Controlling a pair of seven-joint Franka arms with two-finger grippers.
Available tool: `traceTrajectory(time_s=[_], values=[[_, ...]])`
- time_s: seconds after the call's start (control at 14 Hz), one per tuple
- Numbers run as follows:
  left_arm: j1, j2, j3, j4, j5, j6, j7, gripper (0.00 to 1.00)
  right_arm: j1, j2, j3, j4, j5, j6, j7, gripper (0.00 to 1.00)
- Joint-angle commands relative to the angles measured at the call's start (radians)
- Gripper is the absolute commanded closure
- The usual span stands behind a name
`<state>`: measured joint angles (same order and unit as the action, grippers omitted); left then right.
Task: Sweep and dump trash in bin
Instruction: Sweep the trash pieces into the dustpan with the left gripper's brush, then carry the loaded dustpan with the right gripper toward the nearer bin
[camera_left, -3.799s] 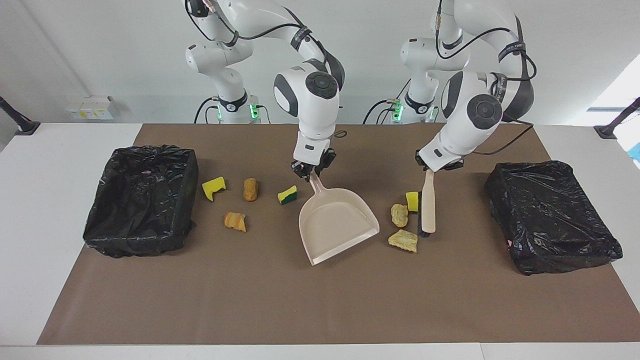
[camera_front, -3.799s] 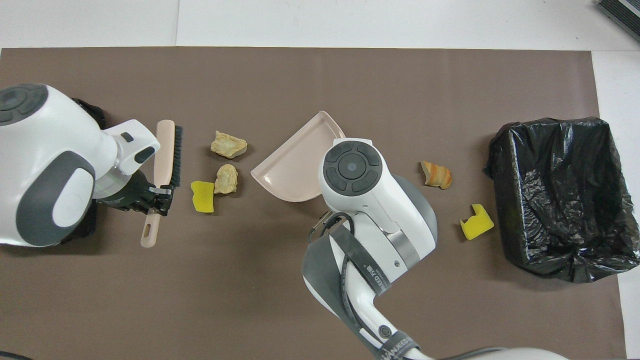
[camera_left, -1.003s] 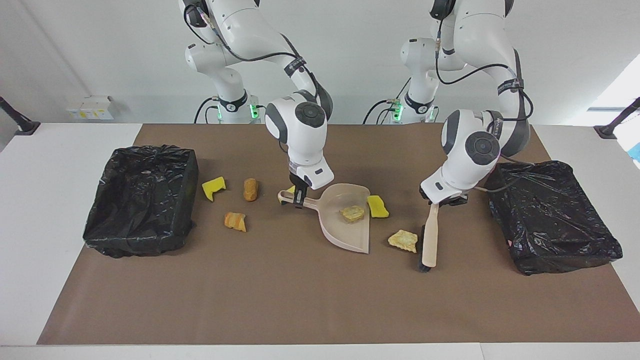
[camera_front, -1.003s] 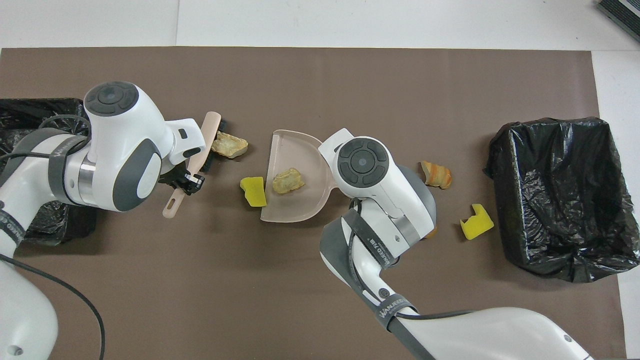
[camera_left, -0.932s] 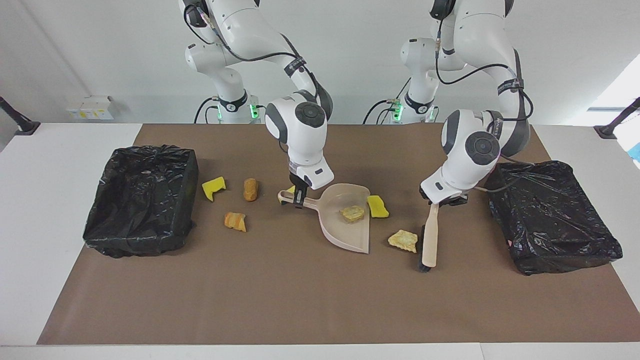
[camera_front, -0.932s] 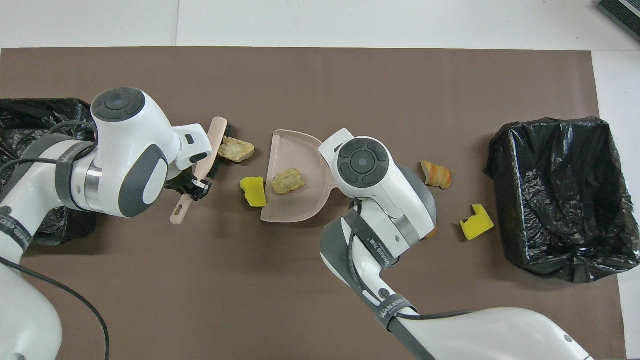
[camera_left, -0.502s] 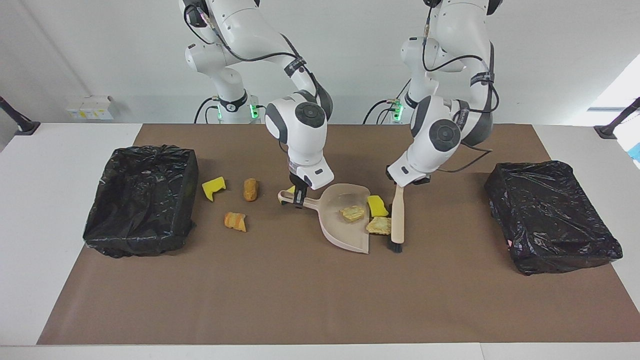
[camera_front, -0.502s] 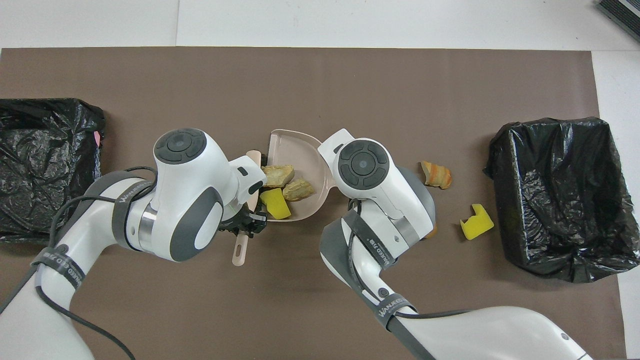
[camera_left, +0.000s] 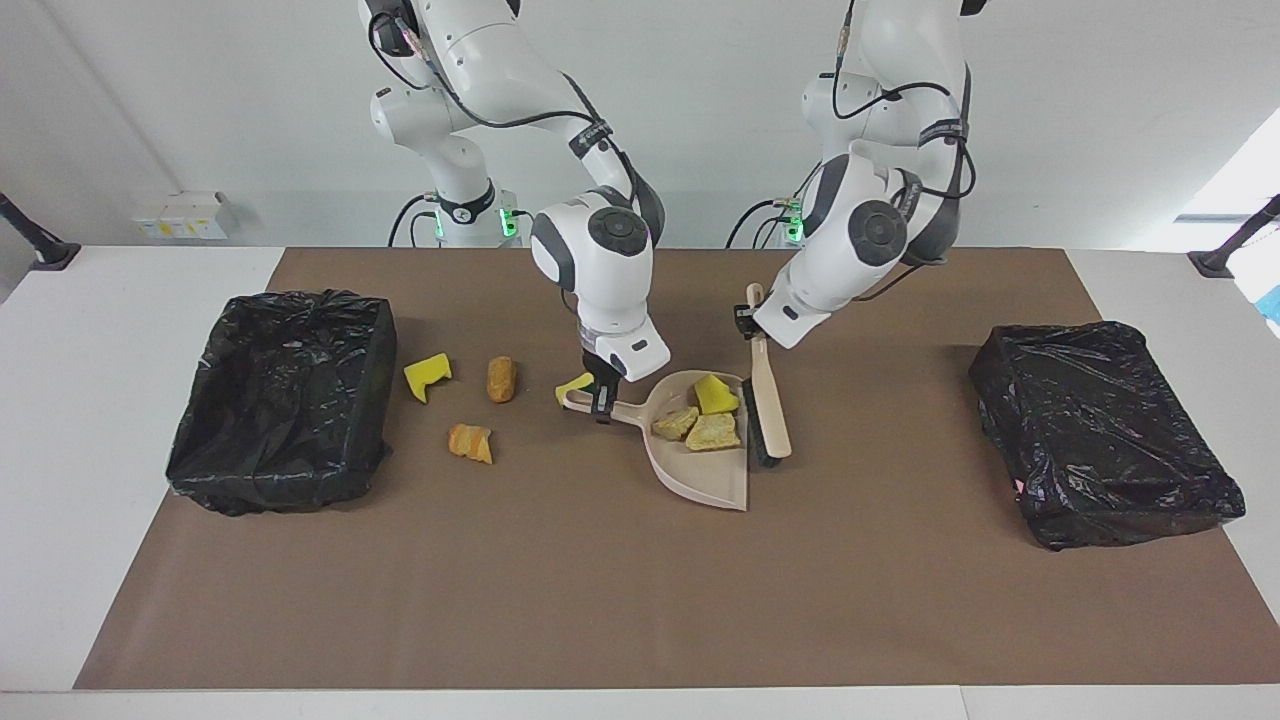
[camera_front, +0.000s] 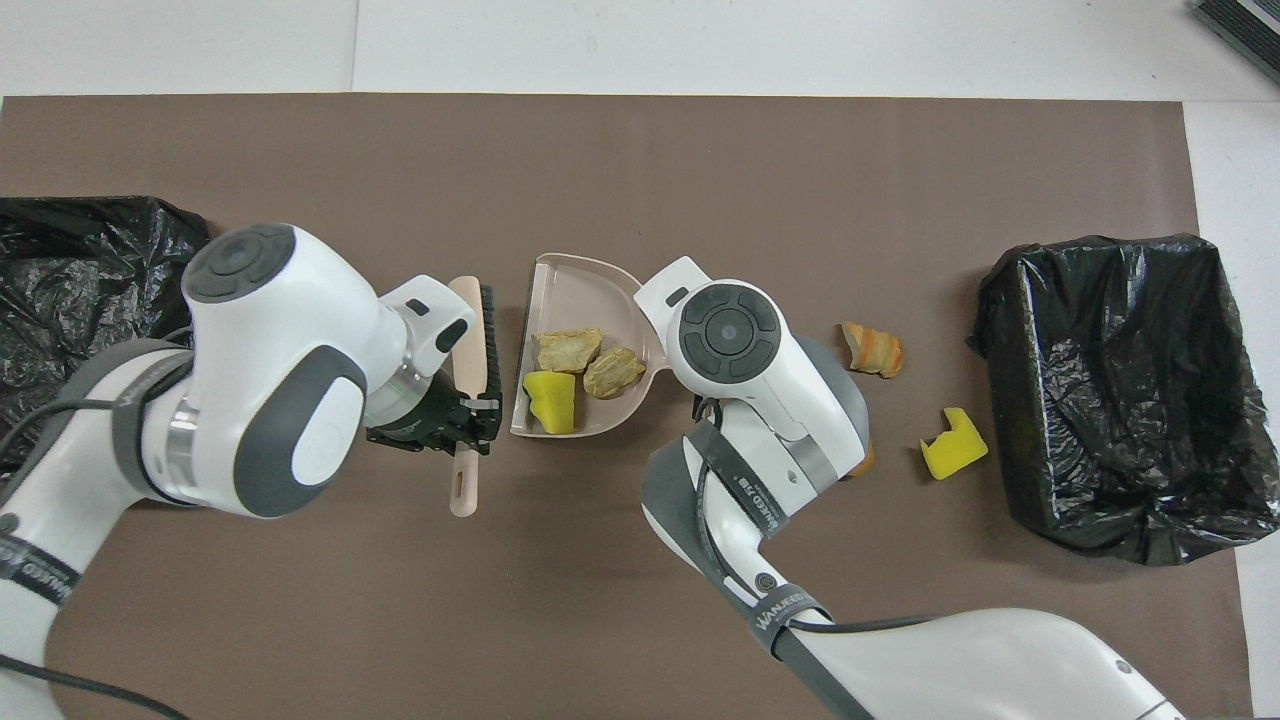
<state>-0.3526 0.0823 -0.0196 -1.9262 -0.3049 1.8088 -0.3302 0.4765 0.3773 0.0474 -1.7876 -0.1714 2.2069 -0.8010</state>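
Sitting in the beige dustpan (camera_left: 700, 470) at the middle of the facing view are three scraps of the trash: a yellow sponge bit (camera_left: 716, 394), a tan chunk (camera_left: 676, 423) and a beige chunk (camera_left: 715, 432), all bunched at the pan's upper end. Four more scraps lie on the brown mat (camera_left: 640, 600) in the centre-left of that view: a sponge piece (camera_left: 575, 385) just beside the dustpan's handle and partly hidden by the gripper, an orange-brown chunk (camera_left: 501, 379), a striped crusty chunk (camera_left: 470, 442) lower down, and a yellow sponge with a notch (camera_left: 427, 375) just beside the black-bagged bin (camera_left: 283, 398) at the left edge.

At the dustpan's handle, the right gripper (camera_left: 601, 400) is clamped, its arm coming down from the upper left. Along the dustpan's open edge lies the brush (camera_left: 766, 400), bristles toward the pan; whether they touch it cannot be told. The left gripper (camera_front: 470, 418), seen centre-left in the overhead view, is clamped on the brush's handle. A second black-bagged bin (camera_left: 1105, 432) sits at the right of the facing view.
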Motion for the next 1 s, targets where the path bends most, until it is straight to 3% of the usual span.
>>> traceTrajectory(time_s=[0.0, 0.22, 0.5, 0.93], values=[[0.059, -0.070, 0.001, 0.006, -0.016, -0.043, 0.005, 1.00, -0.013, 0.014, 0.008, 0.000, 0.007, 0.048, -0.023, 1.00], [0.122, -0.084, 0.003, -0.019, 0.003, -0.042, 0.016, 1.00, -0.021, -0.015, 0.008, 0.011, 0.010, 0.025, -0.030, 1.00], [0.199, -0.096, 0.007, -0.042, 0.064, -0.040, 0.211, 1.00, -0.085, -0.095, 0.008, 0.028, 0.079, -0.074, -0.124, 1.00], [0.199, -0.115, 0.004, -0.074, 0.110, -0.043, 0.254, 1.00, -0.234, -0.144, 0.006, 0.115, 0.085, -0.257, -0.283, 1.00]])
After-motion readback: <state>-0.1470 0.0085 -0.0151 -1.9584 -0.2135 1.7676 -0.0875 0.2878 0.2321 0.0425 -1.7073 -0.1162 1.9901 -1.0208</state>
